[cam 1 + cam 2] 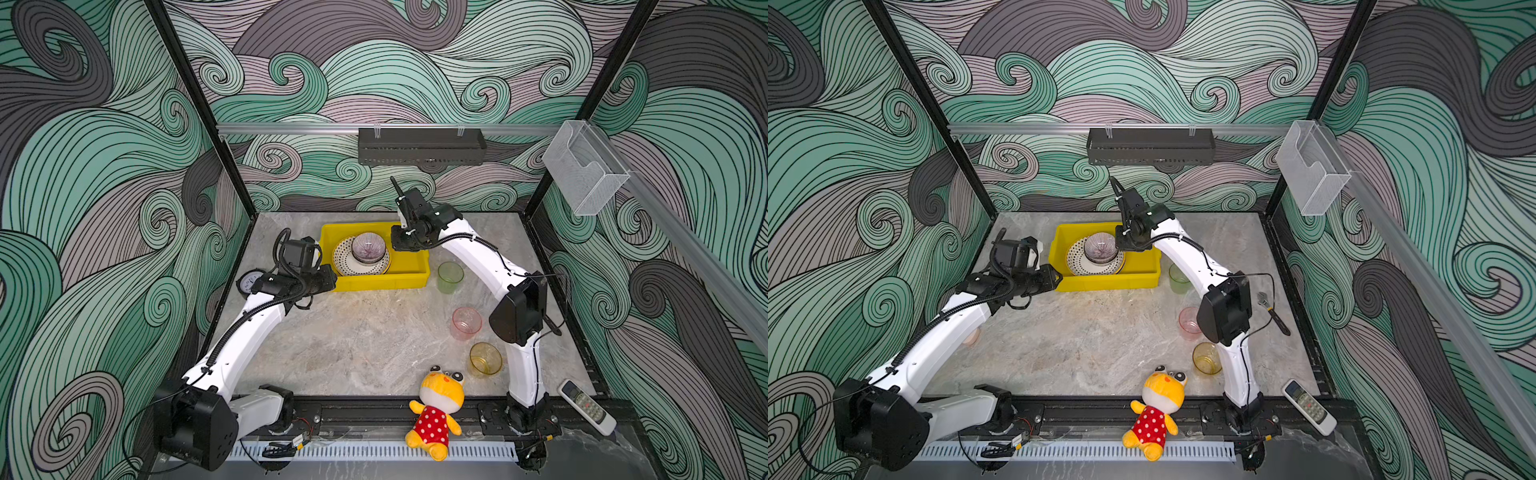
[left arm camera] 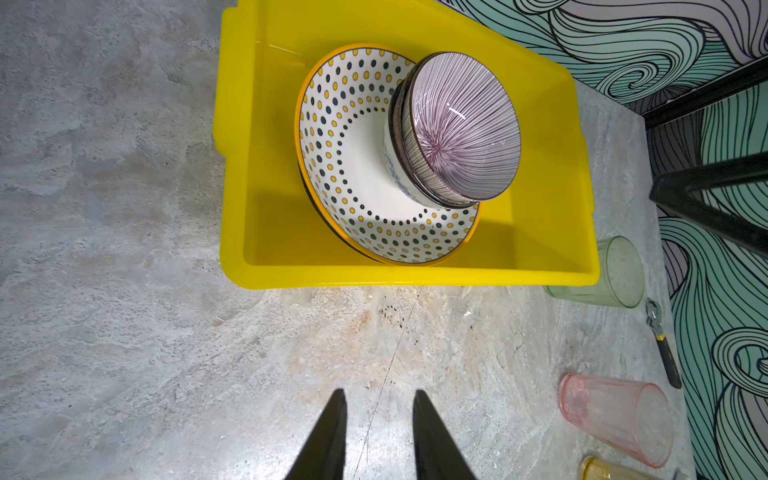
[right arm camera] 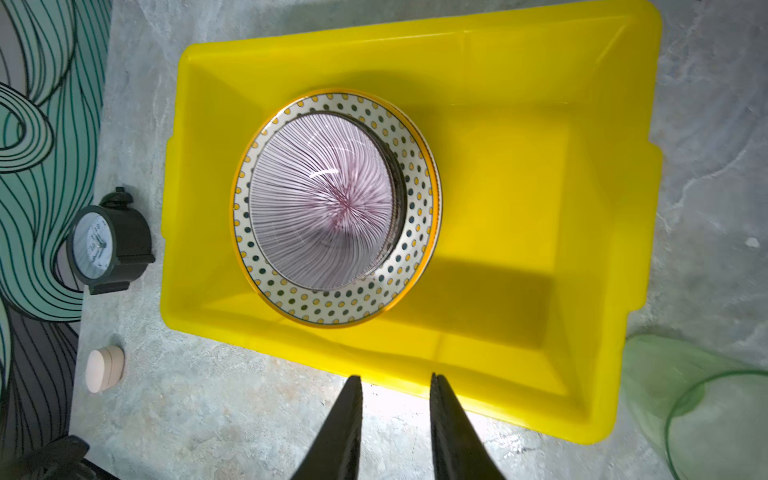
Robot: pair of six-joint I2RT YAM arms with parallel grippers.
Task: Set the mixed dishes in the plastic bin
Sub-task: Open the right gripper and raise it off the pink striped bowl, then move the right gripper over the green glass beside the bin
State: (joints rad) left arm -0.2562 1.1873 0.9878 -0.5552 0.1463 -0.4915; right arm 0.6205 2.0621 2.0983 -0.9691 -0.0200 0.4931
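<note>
Nearest, sprawled over the front rail: a yellow plush toy (image 1: pixel 436 409) in a red dotted dress, with a white remote control (image 1: pixel 586 407) off to its right. Farther in, along the right side of the marble table (image 1: pixel 353 345), three translucent cups standing upright outside the bin: amber cup (image 1: pixel 485 359) first, pink cup (image 1: pixel 466 323) beyond, green cup (image 1: pixel 450 276) just beside the near right corner of the yellow plastic bin (image 1: pixel 382 284). Left gripper (image 2: pixel 379 392): hovers over bare table short of the bin's near left corner, fingers narrowly parted, gripping nothing. Behind that arm, by the left wall, a round black clock (image 1: pixel 249 281). Inside the bin, toward its left half: a dotted plate (image 1: pixel 345 262) topping a plate stack, and on it a lilac striped bowl (image 1: pixel 368 247) nested on other bowls. Right gripper (image 3: pixel 395 376): hangs above the bin's right side, fingers a narrow gap apart, empty. On the back wall, a dark perforated tray (image 1: pixel 422 146).
</note>
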